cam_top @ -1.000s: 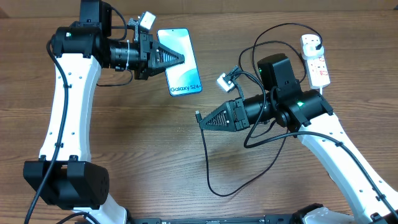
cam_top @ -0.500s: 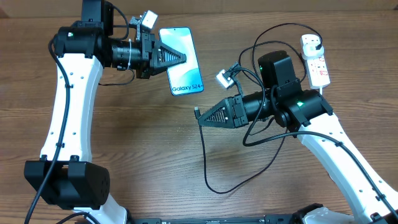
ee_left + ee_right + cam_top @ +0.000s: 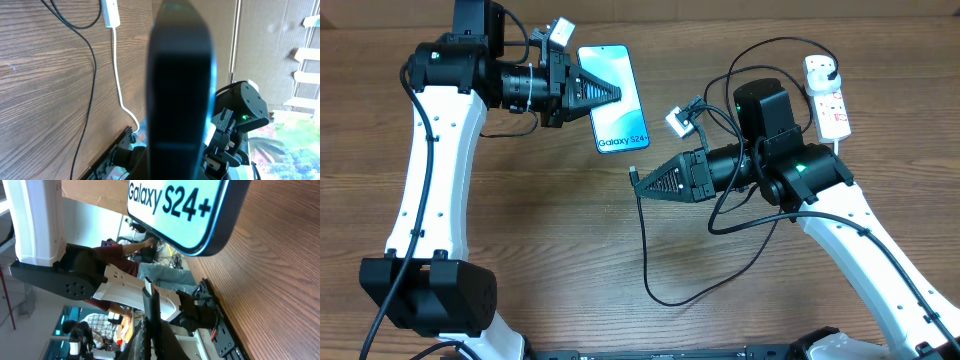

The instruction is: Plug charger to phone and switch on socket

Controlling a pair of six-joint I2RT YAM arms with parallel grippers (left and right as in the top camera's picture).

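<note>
Toward the table's upper left, the left gripper point(image 3: 616, 95) is clamping the phone point(image 3: 623, 125) by its long edge, steadying it. The right gripper point(image 3: 638, 187) is pinching the charger point(image 3: 645, 245) near its connector tip and aiming it phoneward. At the far right, the socket point(image 3: 828, 105) is lying untouched. The port is hiding from every view, and blur is covering the middle of the left wrist view.
</note>
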